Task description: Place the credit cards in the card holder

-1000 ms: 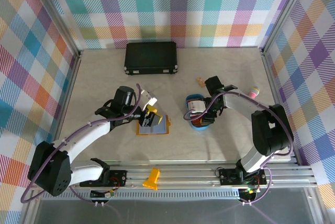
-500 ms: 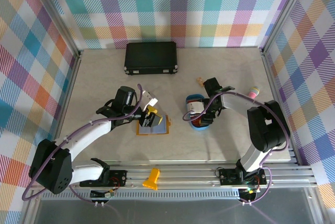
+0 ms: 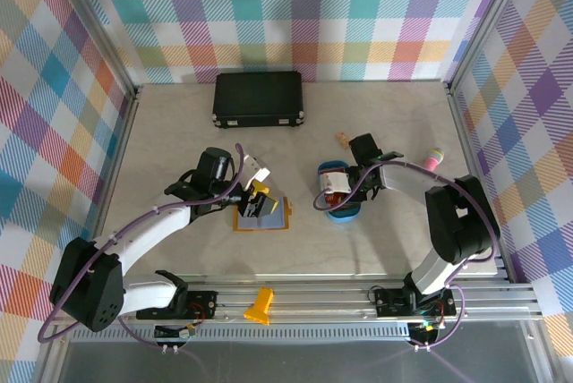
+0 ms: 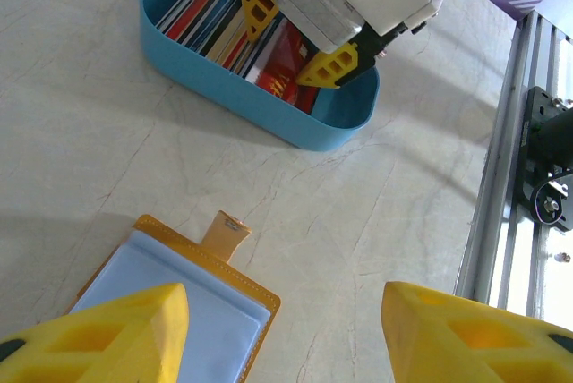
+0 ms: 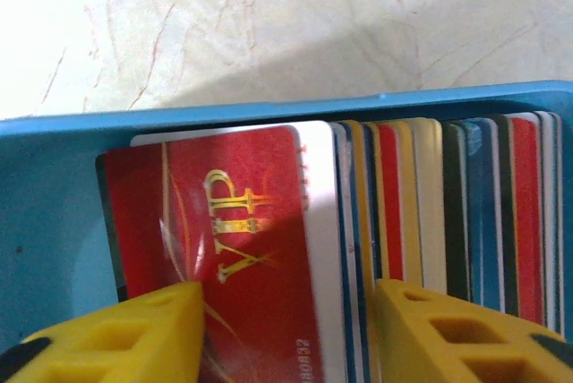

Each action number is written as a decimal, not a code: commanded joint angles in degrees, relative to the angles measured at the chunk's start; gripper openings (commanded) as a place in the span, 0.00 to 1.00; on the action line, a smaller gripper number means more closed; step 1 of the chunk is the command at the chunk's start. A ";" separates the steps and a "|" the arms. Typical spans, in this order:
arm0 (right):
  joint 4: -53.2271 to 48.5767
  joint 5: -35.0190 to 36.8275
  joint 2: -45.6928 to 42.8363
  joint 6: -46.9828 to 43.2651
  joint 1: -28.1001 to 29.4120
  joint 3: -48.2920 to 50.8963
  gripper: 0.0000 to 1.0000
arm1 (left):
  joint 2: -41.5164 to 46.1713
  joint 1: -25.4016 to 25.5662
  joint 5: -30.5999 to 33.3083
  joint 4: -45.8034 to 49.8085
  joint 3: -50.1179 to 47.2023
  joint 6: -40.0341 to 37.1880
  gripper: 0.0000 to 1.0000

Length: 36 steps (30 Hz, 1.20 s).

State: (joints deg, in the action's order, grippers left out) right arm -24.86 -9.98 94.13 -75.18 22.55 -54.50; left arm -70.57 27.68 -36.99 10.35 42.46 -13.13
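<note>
The move in hand looks like lifting one card out of the blue oval tray [image 5: 54, 222], and it turns on how the right gripper [image 5: 286, 329] sits across the stack. The credit cards [image 5: 430, 204] stand on edge in the tray, packed face to face along its long axis. The front one, a red VIP card [image 5: 224, 249], leans back against the rest with its face showing. The right gripper reaches down into the tray with one finger on the face side of that red card and the other over the cards further back. Its line of closing therefore runs along the stack, across the thin dimension of the cards. The fingers stand apart with cards between them. Whether they already pinch the red card, or more than one card, I cannot tell.

The card holder [image 4: 179, 311] lies open on the counter [image 4: 358, 222] to the robot's left of the tray, near it but not touching. Its light blue pocket faces up and its snap tab points toward the tray. The left gripper [image 4: 286, 329] hangs just over it, fingers wide apart with bare counter between them and holding nothing. One finger is above the holder's edge.

The right arm is the one at the cards and the left arm the one at the holder. Any card lifted has to travel leftward to reach the pocket.
</note>
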 commanded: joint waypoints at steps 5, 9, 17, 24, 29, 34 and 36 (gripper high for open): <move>2.16 3.19 1.32 0.77 0.31 2.99 0.35 | 0.64 0.71 -0.98 -0.42 0.65 -0.71 0.59; 2.18 3.56 0.78 1.09 0.31 3.14 0.33 | 1.07 0.88 -0.98 -0.46 0.47 -0.39 0.59; 2.64 3.75 -0.94 0.78 0.38 4.09 0.36 | 0.64 1.23 -0.98 -0.47 0.65 -0.07 0.59; 3.28 4.17 -0.97 0.67 0.39 4.13 0.29 | 0.51 1.32 -0.98 -0.51 0.74 0.46 0.59; 3.31 4.05 -1.70 0.73 0.39 4.09 0.25 | 0.12 1.32 -0.98 -0.50 0.80 0.47 0.59; 3.26 3.40 -2.37 1.56 0.39 4.31 0.23 | -0.52 1.32 -0.79 -0.25 1.21 0.69 0.59; 2.99 3.30 -2.53 1.82 0.38 4.10 0.21 | -0.37 1.32 -0.71 -0.24 1.21 0.81 0.59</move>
State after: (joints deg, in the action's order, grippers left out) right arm -21.87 -8.12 91.20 -73.91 22.85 -52.05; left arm -70.46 28.10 -37.01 10.33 42.48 -12.82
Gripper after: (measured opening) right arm 0.220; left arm 0.591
